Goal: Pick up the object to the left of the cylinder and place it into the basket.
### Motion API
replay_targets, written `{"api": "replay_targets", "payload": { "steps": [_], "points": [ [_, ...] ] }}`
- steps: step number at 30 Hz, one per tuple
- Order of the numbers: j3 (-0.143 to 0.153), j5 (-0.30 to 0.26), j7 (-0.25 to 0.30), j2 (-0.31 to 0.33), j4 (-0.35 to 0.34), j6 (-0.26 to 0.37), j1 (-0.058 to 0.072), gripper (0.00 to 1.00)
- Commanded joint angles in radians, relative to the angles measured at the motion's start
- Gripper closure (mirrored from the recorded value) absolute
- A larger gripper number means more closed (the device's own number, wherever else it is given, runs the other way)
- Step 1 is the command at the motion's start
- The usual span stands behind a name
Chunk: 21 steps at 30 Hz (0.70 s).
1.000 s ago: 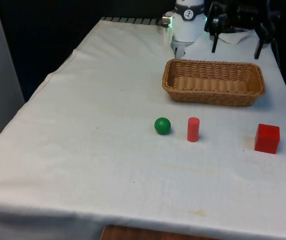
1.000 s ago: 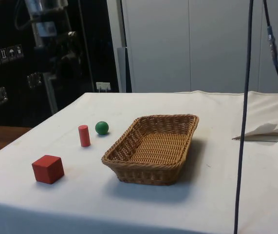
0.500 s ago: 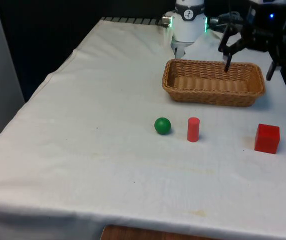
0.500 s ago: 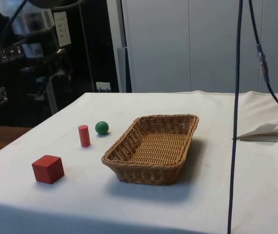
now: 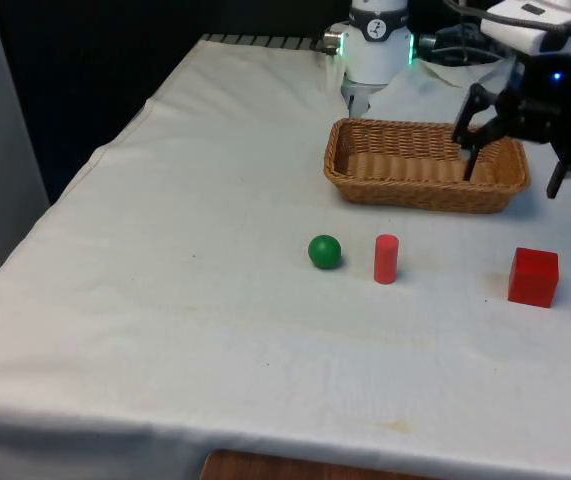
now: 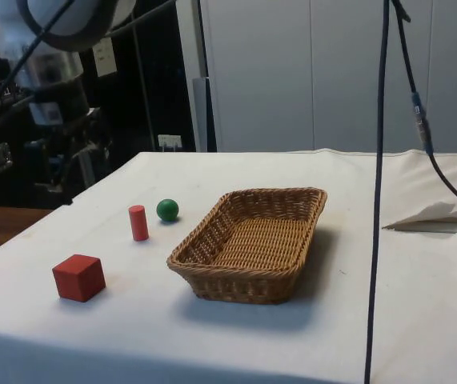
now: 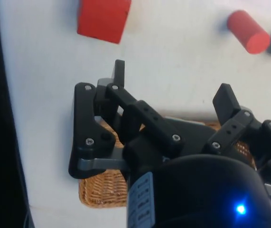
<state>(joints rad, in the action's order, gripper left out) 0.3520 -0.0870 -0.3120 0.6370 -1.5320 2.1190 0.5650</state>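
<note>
My gripper (image 5: 517, 160) has swung from beyond the basket's (image 5: 365, 185) far edge, lower and nearer, toward the front view's right, now over the basket's right end, fingers spread apart

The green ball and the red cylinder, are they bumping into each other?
Apart. In the front view, white cloth shows between the green ball and the red cylinder; the side view shows the same gap.
</note>
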Motion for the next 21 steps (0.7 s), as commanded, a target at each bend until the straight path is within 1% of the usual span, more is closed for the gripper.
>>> {"api": "replay_targets", "payload": {
  "steps": [1, 7, 8, 9, 15, 17, 18, 19, 21],
  "points": [
    [-0.007, -0.014, -0.002, 0.004, -0.002, 0.023, -0.002, 0.0],
    [-0.017, -0.04, -0.007, 0.016, -0.008, 0.072, -0.002, 0.0],
    [-0.011, -0.029, -0.006, 0.015, -0.004, 0.052, 0.0, 0.0],
    [-0.018, -0.043, -0.007, 0.017, -0.009, 0.079, -0.002, 0.0],
    [-0.028, -0.066, -0.008, 0.031, -0.013, 0.119, -0.001, 0.0],
    [-0.038, -0.078, -0.009, 0.042, -0.015, 0.139, -0.001, 0.0],
    [-0.031, -0.068, -0.008, 0.037, -0.016, 0.125, 0.001, 0.0],
    [-0.041, -0.082, -0.009, 0.046, -0.014, 0.144, -0.002, 0.0],
    [-0.048, -0.09, -0.009, 0.054, -0.012, 0.156, -0.002, 0.0]
  ]
}}
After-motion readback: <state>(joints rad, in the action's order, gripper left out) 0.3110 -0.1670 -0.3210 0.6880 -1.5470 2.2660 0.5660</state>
